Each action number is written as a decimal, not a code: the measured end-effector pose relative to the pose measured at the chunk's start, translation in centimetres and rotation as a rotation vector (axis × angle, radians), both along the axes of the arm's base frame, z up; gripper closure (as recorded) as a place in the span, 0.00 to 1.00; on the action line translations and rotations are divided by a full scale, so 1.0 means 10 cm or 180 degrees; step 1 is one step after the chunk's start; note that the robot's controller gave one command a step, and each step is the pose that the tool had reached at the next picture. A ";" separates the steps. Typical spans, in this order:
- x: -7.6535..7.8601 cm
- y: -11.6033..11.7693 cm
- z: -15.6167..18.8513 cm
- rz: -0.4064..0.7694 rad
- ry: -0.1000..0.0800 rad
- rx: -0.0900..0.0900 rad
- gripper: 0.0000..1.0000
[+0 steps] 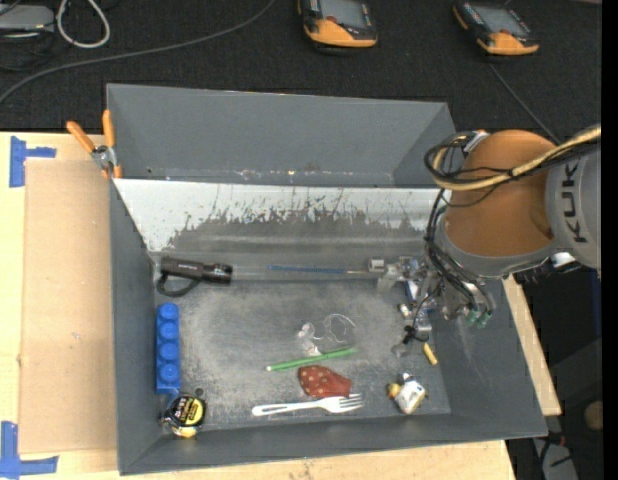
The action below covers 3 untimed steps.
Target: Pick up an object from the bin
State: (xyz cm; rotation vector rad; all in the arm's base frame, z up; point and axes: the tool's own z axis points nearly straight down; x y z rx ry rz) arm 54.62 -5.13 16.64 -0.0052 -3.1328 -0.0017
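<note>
My gripper [420, 313] hangs low at the right side of the bin, under the arm's orange cover, close to the bin's floor. Just below it lies a small yellow and black piece [428, 352]. A small white and yellow thing [409, 395] sits further toward the front right corner. To the gripper's left, by the back wall, lie a small metallic piece [381, 265] and a thin blue pen [307, 268]. Nothing shows in the gripper's grasp.
In the middle lie a clear plastic piece [326, 332], a green stick [311, 359], a red lump [323, 380] and a white fork [307, 405]. On the left are a black flashlight [194, 271], a blue block strip [167, 348] and a yellow tape measure [185, 413].
</note>
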 end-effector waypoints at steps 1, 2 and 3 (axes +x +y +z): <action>0.02 0.00 0.04 0.0005 -0.0024 -0.0002 0.00; -0.20 0.49 -0.68 0.0204 -0.0028 0.0000 0.00; -0.36 0.77 -0.56 0.0392 -0.0028 -0.0004 0.00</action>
